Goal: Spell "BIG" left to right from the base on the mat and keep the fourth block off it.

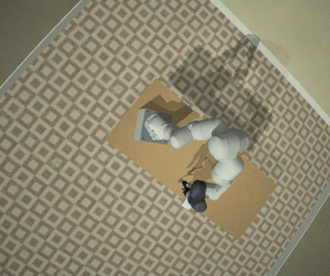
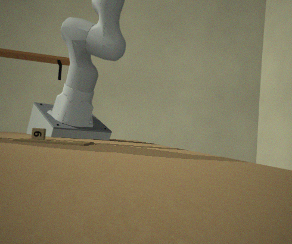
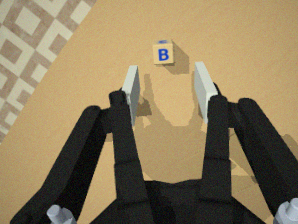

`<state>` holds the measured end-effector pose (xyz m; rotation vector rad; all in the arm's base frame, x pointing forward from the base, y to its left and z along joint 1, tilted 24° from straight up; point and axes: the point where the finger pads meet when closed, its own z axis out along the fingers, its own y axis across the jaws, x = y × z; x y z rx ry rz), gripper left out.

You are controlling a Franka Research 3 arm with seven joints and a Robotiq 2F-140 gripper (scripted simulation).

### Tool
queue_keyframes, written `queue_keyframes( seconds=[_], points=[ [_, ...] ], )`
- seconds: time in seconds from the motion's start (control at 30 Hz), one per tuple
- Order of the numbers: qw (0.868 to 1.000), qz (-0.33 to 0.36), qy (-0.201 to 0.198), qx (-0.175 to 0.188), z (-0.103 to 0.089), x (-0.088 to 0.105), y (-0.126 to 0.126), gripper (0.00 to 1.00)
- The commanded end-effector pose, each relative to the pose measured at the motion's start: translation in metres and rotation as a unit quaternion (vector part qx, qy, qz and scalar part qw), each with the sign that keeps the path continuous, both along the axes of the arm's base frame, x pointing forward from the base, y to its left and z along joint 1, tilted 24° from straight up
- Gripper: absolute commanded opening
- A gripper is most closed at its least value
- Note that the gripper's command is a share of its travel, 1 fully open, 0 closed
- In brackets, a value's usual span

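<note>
A pale wooden block with a blue B (image 3: pixel 163 54) lies on the table just beyond the fingertips in the wrist view, its letter upright in that view. My gripper (image 3: pixel 166 76) is partly open with nothing between its fingers. A small shadow beside the left finger shows, but no block can be made out there. In the exterior view, a block with a dark curled character (image 2: pixel 39 134) stands near the robot's base, by the thin olive-brown mat (image 2: pixel 87 143). I cannot tell whether it rests on the mat. The other blocks are hidden in these views.
The robot's base (image 1: pixel 153 126) (image 2: pixel 81 133) stands at one end of the wooden table (image 1: pixel 250 202) (image 2: pixel 150 202). A table edge runs along the upper left of the wrist view, with patterned floor (image 3: pixel 30 50) beyond. Arm shadows cross the table.
</note>
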<state>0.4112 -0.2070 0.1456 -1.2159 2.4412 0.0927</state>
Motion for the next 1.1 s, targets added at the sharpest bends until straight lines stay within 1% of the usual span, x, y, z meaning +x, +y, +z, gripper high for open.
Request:
queue_keyframes(
  seconds=[0.0, 0.57, 1.07],
  points=[
    [1.000, 0.005, -0.001, -0.004, 0.000, 0.000, -0.001, 0.37],
    [1.000, 0.005, -0.001, -0.003, -0.003, 0.001, -0.001, 0.37],
    [1.000, 0.006, -0.001, -0.003, -0.022, 0.008, 0.004, 0.37]
  ],
)
